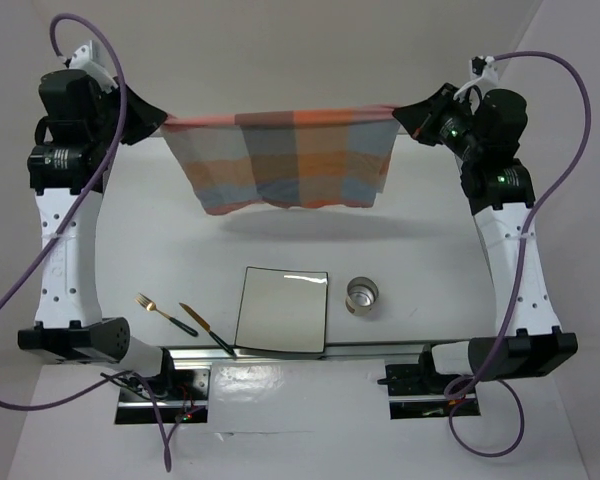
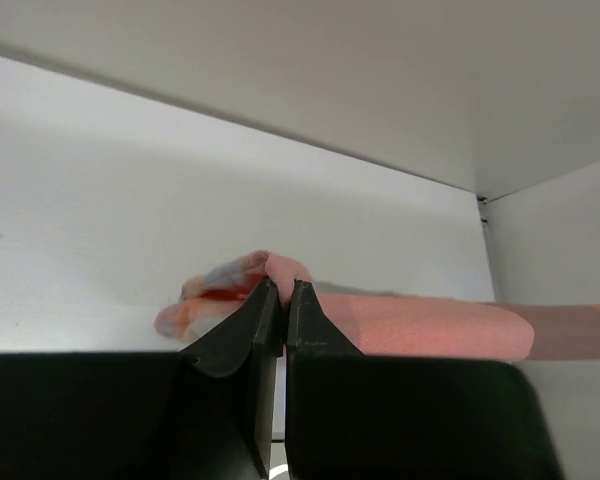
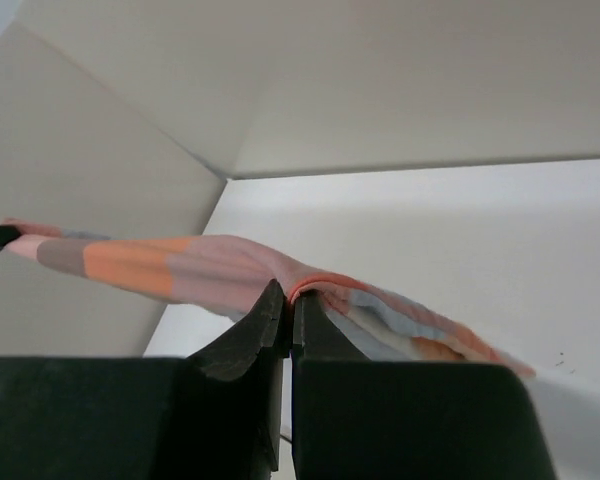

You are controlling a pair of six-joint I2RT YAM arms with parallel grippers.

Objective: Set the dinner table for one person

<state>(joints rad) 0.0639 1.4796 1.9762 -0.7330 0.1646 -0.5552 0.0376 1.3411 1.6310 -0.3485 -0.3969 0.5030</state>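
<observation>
An orange, blue and grey checked cloth hangs stretched in the air over the far part of the dinner table. My left gripper is shut on its left top corner, and my right gripper is shut on its right top corner. In the left wrist view the gripper pinches bunched cloth. The right wrist view shows that gripper clamped on a fold of cloth. The lower edge of the cloth hangs free above the tabletop.
A square white plate lies near the front rail. A small metal cup stands to its right. A gold fork and a gold knife with a dark handle lie left of the plate.
</observation>
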